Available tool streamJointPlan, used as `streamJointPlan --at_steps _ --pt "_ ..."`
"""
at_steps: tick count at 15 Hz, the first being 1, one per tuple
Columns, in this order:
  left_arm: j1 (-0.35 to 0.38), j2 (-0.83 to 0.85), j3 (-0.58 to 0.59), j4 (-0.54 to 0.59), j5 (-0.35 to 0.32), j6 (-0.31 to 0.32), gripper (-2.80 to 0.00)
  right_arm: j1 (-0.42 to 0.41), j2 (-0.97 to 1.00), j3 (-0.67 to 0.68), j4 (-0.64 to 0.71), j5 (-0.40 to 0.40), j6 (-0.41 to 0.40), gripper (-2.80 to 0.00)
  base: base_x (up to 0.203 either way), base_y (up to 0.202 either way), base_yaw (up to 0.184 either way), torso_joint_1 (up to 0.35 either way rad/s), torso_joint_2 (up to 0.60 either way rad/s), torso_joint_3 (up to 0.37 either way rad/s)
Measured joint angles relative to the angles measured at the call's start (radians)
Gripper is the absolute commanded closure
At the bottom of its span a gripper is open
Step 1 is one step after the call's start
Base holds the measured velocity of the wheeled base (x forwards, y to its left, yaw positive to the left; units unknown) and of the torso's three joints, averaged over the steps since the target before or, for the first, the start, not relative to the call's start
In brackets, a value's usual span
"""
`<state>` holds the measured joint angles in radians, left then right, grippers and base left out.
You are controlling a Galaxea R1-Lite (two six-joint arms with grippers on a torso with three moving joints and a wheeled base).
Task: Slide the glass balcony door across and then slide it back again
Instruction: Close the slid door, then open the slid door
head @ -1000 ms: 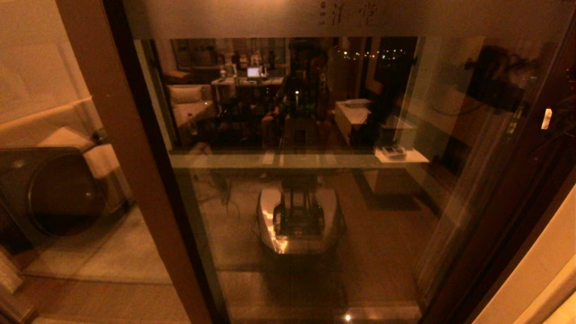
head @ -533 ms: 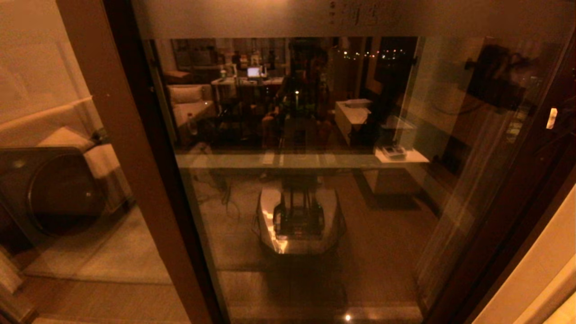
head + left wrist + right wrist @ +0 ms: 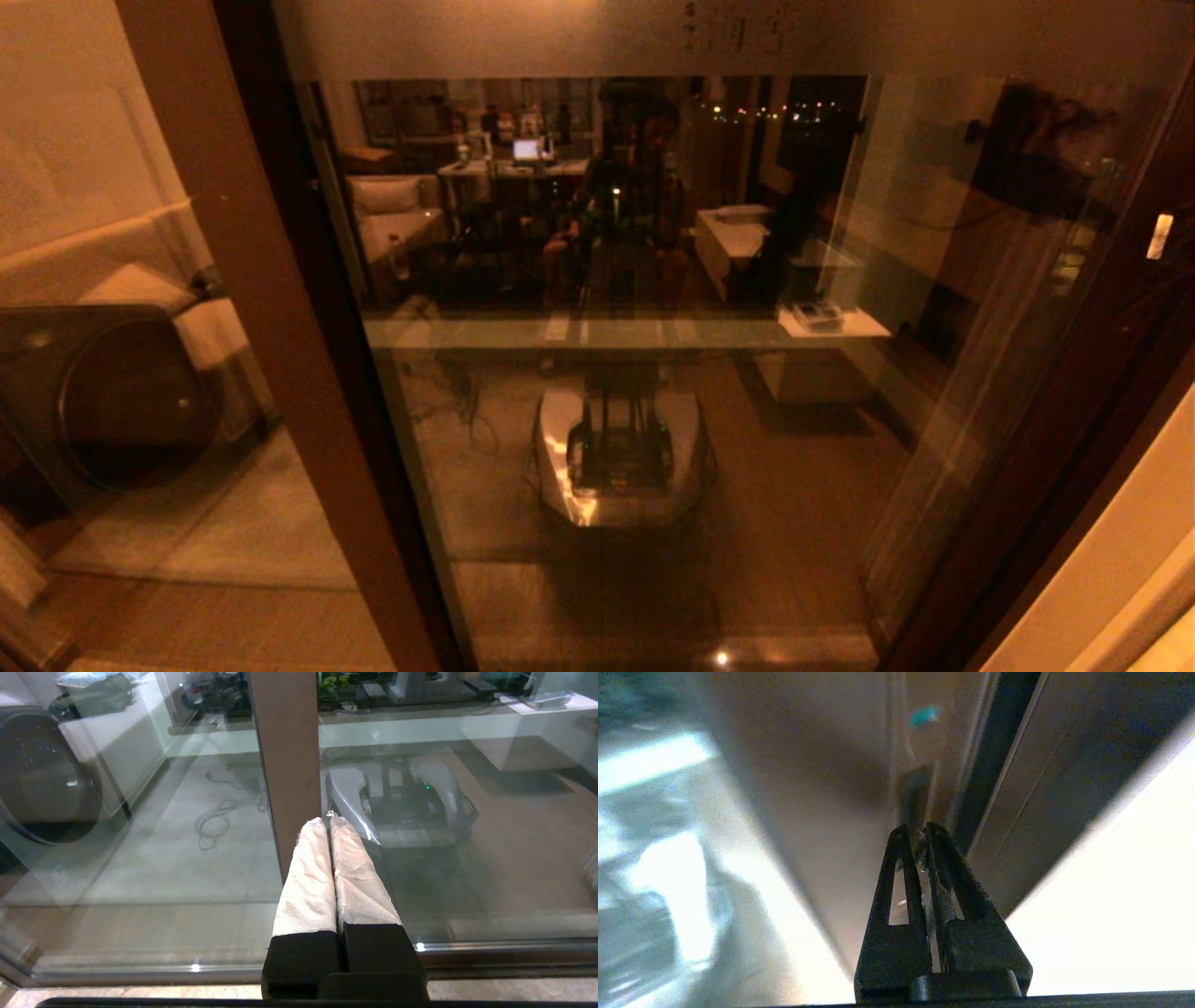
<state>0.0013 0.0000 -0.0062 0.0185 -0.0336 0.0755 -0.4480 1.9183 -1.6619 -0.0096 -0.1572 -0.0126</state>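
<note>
The glass balcony door fills most of the head view: a tall panel, long axis vertical, standing upright in a brown wooden frame. Its left stile runs from top to bottom left of centre. The right stile stands near the right edge, dark, with a small pale lock plate on it. A frosted band with characters crosses the top of the pane. The glass reflects the room and the robot's own base (reflection only).

Left gripper: its paper-wrapped fingers are pressed together with nothing between them. The tips sit just in front of the brown stile, at its edge beside the pane; contact cannot be told from this view.

Right gripper: the black fingers are drawn together, only a thin slit between them, holding nothing. The tips lie at the lower end of the slim recessed lock plate on the door's stile; whether they touch it cannot be told. A dark gap runs just beside that stile, with a pale wall beyond.

A dark round-fronted appliance shows through the glass at far left of the head view.
</note>
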Motion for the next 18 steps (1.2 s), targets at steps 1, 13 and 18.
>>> streamJointPlan --at_steps 1,13,18 --pt "0.000 0.000 0.000 0.000 0.000 0.000 0.00 -0.009 -0.029 0.020 0.000 0.055 0.013 0.00 0.000 0.000 0.000 0.000 0.00 0.000" --pt "0.000 0.000 0.000 0.000 0.000 0.001 0.00 -0.090 -0.098 0.090 0.043 0.318 -0.057 -2.80 0.000 0.000 0.000 0.000 0.00 0.000" --pt "0.000 0.000 0.000 0.000 0.000 0.000 0.00 -0.089 -0.051 0.024 0.054 0.377 -0.055 -2.80 0.000 0.000 0.000 0.000 0.00 0.000"
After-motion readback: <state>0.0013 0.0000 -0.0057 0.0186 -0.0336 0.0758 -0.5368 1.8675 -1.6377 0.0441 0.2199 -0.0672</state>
